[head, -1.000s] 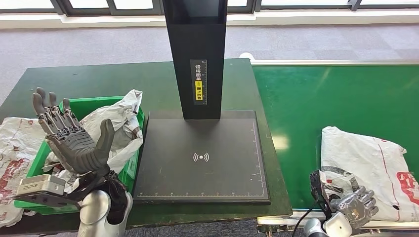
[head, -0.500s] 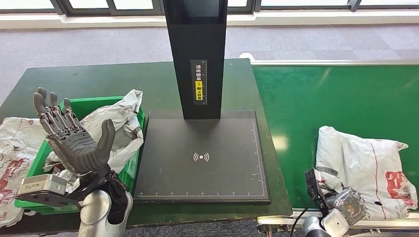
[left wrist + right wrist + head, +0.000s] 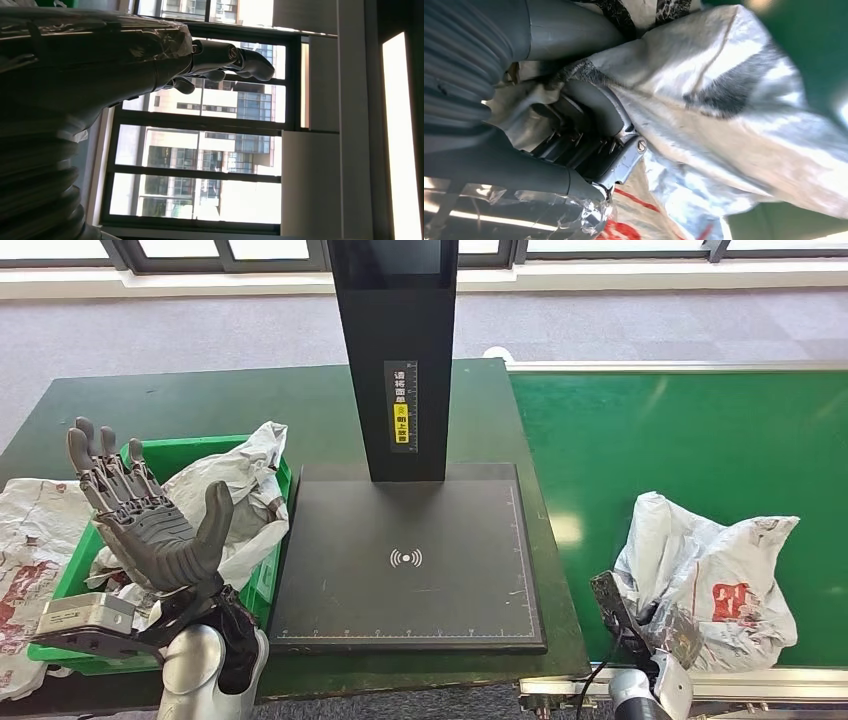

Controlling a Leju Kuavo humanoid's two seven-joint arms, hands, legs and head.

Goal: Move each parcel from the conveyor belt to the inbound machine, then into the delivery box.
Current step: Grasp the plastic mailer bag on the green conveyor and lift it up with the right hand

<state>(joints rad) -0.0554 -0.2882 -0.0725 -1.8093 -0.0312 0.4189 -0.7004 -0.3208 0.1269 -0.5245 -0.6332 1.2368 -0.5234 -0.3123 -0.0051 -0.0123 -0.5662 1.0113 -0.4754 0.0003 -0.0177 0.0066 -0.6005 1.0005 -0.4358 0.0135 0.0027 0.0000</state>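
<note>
Low at the conveyor belt (image 3: 700, 430) edge, right hand (image 3: 672, 632) grips parcel (image 3: 715, 585).

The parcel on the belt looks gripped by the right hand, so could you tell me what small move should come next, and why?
Probably lift the parcel and carry it left to the scanner plate. The right hand grips its bunched edge, and the plate is bare.

I count three parcels — one (image 3: 712, 585) on the conveyor belt (image 3: 700, 440), one (image 3: 235, 495) in the green delivery box (image 3: 262, 578), one (image 3: 30, 540) on the table beside that box. One belt, one box, one inbound machine (image 3: 405, 560) — and my two hands, left (image 3: 145, 520) and right (image 3: 672, 638).
</note>
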